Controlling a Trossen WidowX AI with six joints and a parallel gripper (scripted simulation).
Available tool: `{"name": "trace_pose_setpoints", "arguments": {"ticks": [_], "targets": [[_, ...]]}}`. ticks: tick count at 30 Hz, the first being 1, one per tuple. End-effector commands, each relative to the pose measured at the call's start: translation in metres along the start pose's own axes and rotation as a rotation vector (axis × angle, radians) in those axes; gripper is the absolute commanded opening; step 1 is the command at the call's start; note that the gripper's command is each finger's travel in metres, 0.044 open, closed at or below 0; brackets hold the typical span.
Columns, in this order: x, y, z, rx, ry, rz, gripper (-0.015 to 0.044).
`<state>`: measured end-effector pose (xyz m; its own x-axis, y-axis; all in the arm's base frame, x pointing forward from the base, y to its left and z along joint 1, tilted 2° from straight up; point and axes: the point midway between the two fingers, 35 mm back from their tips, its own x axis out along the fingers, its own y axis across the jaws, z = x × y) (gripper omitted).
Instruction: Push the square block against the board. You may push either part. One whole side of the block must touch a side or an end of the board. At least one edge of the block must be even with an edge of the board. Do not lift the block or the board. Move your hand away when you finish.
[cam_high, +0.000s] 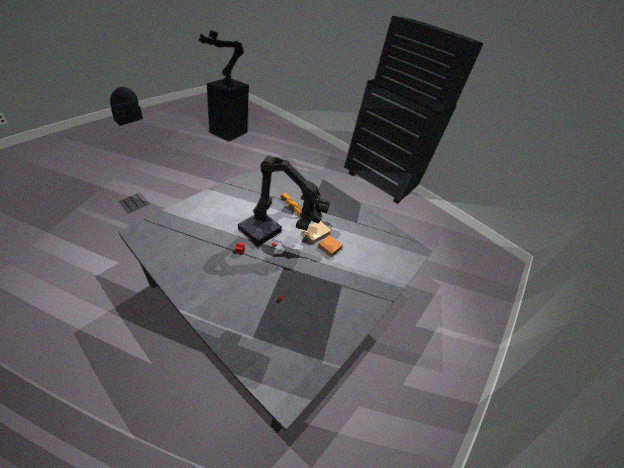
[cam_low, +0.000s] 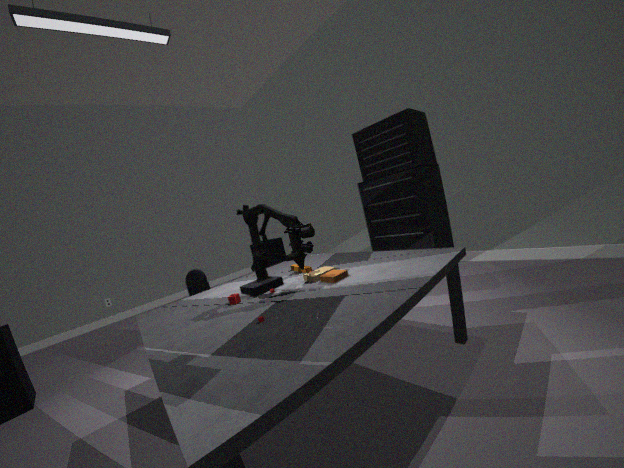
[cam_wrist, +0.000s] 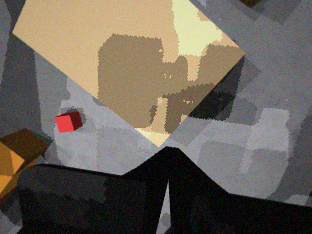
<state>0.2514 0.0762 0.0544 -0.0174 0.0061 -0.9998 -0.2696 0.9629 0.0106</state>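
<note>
A tan rectangular board (cam_high: 318, 230) (cam_low: 319, 274) (cam_wrist: 65, 45) lies flat on the table, one corner towards my fingers in the wrist view. An orange square block (cam_high: 330, 245) (cam_low: 334, 276) lies flat just beyond it. Only a dark corner of the block (cam_wrist: 251, 2) shows at the wrist view's top right, with a grey gap between it and the board. My gripper (cam_high: 301, 226) (cam_low: 302, 267) (cam_wrist: 171, 153) is shut and holds nothing. Its fingertips are close to the board's near corner; I cannot tell whether they touch it. The gripper's shadow falls across the board.
A long orange piece (cam_high: 291, 203) (cam_low: 300, 269) (cam_wrist: 11, 162) lies behind my hand. Red cubes lie near my base (cam_high: 259, 229) (cam_low: 261, 286): a larger one (cam_high: 239, 248) (cam_low: 233, 299) and small ones (cam_high: 274, 244) (cam_high: 279, 298) (cam_low: 261, 319). A red cube (cam_wrist: 65, 123) shows left of the board's corner.
</note>
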Motion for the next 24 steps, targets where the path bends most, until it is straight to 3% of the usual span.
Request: {"name": "trace_pose_setpoints", "arguments": {"ticks": [1, 13, 20, 24], "targets": [[-0.001, 0.011, -0.006, 0.138, -0.004, 0.005, 0.0], [0.001, 0.041, -0.025, 0.544, 0.002, 0.009, 0.0], [0.001, 0.042, -0.026, 0.567, 0.002, 0.009, 0.0], [0.044, 0.043, -0.025, 0.567, 0.002, 0.009, 0.0]]}}
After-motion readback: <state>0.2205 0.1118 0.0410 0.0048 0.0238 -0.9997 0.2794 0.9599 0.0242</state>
